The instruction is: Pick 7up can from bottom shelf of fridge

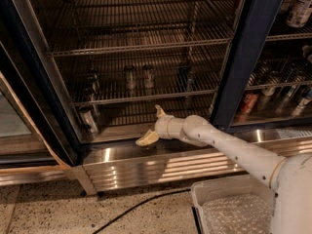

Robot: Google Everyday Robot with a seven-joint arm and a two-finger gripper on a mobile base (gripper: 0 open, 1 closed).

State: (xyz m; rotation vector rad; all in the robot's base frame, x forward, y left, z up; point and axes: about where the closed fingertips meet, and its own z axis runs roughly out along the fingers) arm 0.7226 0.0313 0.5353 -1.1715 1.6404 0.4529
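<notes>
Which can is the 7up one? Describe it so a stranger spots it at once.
Start at the fridge with its dark navy frame and drop to the bottom shelf, the lowest wire rack. The 7up can stands in front at its left end, left of the open gripper at the front rail; dull silvery-grey, while the nearby cans sit farther back.

Reached in from the lower right with the arm (234,149), stretched leftward to mid-frame. Held the gripper (152,126) just below centre, fingers (146,140) spread apart.
</notes>
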